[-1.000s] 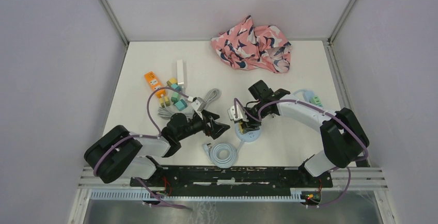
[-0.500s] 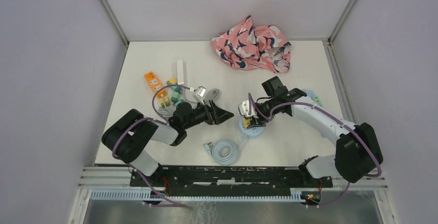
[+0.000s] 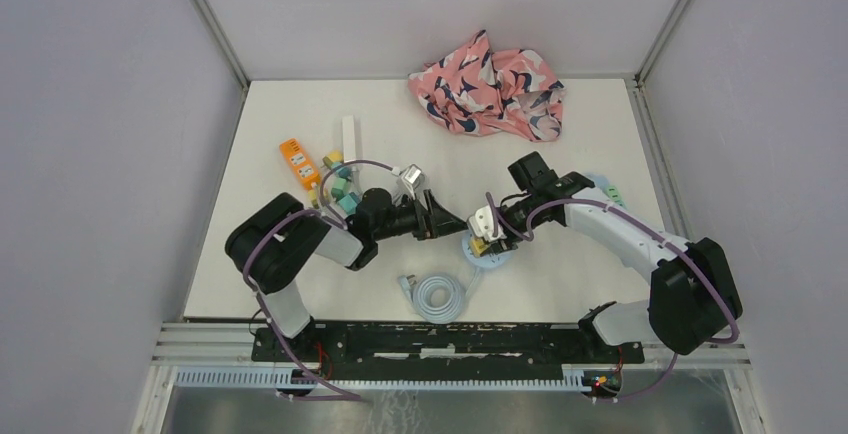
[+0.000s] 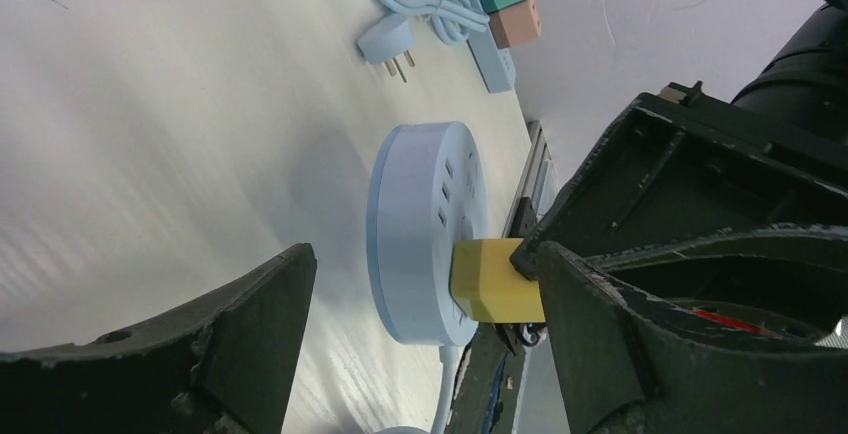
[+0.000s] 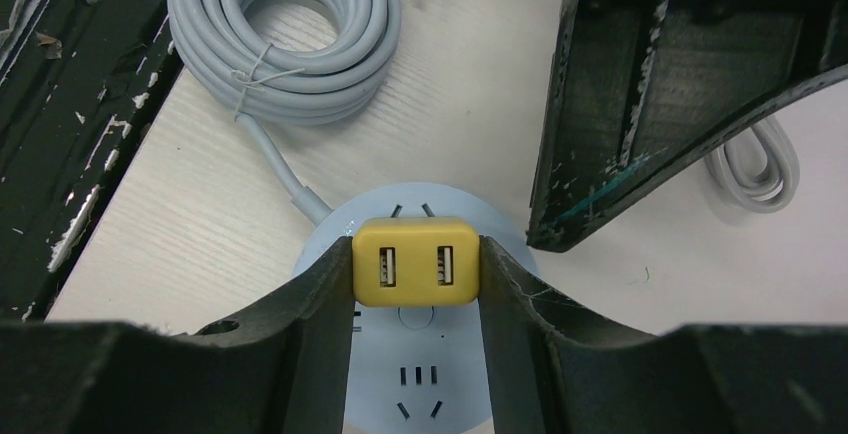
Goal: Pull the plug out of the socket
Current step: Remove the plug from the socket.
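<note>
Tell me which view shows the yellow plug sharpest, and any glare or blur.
Right wrist: yellow plug crisp, evenly lit, ports readable. Left wrist: plug sharp but side-on, table streaked with glare, left fingers dark. Top external: plug tiny, partly hidden.

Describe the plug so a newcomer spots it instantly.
Front centre of the table, beside the coiled grey cable, sits a round pale-blue socket. The yellow plug stands on it, pinched in the right gripper; two USB slots on its top mark it out.
</note>
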Tool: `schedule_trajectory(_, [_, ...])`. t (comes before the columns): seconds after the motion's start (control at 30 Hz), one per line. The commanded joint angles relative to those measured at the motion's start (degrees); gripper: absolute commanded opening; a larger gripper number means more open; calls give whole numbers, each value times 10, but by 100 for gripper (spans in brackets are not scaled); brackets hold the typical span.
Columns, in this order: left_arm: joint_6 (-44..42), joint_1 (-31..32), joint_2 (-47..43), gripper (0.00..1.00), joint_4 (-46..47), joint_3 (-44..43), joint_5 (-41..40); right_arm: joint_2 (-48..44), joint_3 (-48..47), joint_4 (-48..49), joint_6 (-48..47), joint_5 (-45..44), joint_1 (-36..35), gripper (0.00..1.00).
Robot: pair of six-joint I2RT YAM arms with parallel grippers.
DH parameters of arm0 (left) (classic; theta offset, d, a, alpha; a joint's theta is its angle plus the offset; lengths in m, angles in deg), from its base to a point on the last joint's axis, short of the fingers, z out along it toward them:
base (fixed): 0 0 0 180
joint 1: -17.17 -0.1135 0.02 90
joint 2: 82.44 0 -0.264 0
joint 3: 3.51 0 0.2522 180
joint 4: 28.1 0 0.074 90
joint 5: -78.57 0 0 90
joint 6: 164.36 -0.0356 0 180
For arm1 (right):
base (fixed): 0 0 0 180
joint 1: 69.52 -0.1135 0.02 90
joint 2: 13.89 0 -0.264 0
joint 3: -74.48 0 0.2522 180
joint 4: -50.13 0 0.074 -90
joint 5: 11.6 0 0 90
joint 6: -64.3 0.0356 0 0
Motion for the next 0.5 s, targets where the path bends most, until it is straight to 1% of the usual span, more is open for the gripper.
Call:
schedule_trajectory(0.0, [19,9,25,84,2,-33,33,-27,-1,-10,-42,66,0,0])
schedule_trajectory(0.33, [24,24,70,77,-3,-72,68,-30,4,-8,-56,69,0,0])
schedule_trajectory(0.47, [28,31,88,70,-2,-88,78,-33,7,-8,-63,73,0,0])
